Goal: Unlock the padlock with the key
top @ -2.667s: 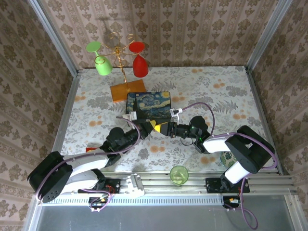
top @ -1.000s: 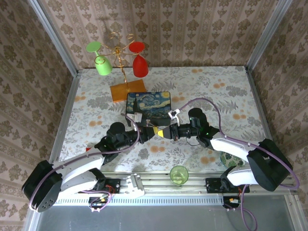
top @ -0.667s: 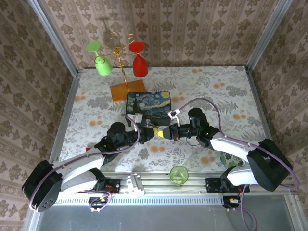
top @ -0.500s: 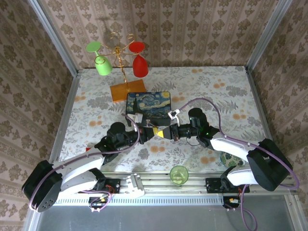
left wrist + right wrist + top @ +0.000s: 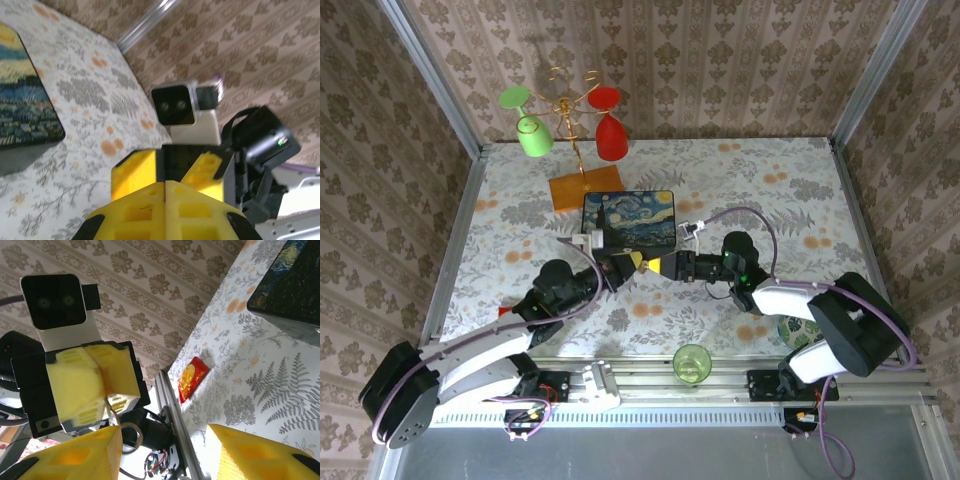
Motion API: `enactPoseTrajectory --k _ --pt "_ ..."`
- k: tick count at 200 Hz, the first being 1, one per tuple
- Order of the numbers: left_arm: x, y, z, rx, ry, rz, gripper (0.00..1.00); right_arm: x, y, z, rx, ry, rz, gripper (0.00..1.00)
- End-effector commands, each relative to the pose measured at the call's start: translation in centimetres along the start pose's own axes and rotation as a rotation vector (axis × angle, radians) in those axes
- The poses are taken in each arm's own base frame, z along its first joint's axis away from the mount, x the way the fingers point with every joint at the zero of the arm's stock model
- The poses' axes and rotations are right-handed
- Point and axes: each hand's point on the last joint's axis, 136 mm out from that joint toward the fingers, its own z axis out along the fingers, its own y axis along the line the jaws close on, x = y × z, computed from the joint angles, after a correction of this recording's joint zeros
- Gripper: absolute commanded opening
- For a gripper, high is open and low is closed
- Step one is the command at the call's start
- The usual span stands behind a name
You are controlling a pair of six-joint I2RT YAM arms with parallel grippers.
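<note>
- Black joint housings, white shells on left arm (image 5: 480, 350) and right arm (image 5: 785, 298)
- Purple cables (image 5: 735, 211) — thin, trailing
- Blocky yellow gripper fingers (image 5: 142, 215)
- White wrist camera (image 5: 55, 300), two dark lenses

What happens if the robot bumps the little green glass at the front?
The green glass looks clear and thin, so it is probably light and breakable. It stands upright at the front edge, so a bump might tip it.

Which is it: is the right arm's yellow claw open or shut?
Open: its wrist view shows the right gripper with its yellow fingers standing wide apart, gripping nothing.
</note>
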Motion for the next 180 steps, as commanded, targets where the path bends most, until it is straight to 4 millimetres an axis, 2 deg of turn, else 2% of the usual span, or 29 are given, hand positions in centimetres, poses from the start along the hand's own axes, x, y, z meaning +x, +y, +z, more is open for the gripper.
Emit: enactPoseTrajectory --k 1,36,73,132,180 --pt "-1.7 -0.3 -0.4 0.016 -0.102 -0.025 0.00 -1.5 2.4 0.1 -0.098 -0.072 -0.035 0.50" --pt "-1.6 -0.2 -0.3 0.010 -0.105 -0.019 0.00 -1.5 3.5 0.6 -0.140 -0.077 -0.043 0.52" --pt "-1.7 -0.2 -0.2 0.013 -0.110 -0.027 0.00 -1.2 3.6 1.4 -0.147 -0.061 -0.039 0.52" --pt "-1.4 -0.1 0.0 0.046 -0.120 -0.062 0.00 -2.3 4.4 2.2 -0.173 -0.071 -0.052 0.48" --pt "-1.6 0.2 -0.3 0.040 -0.139 -0.060 0.00 -1.9 4.3 3.1 -0.180 -0.049 -0.047 0.37"
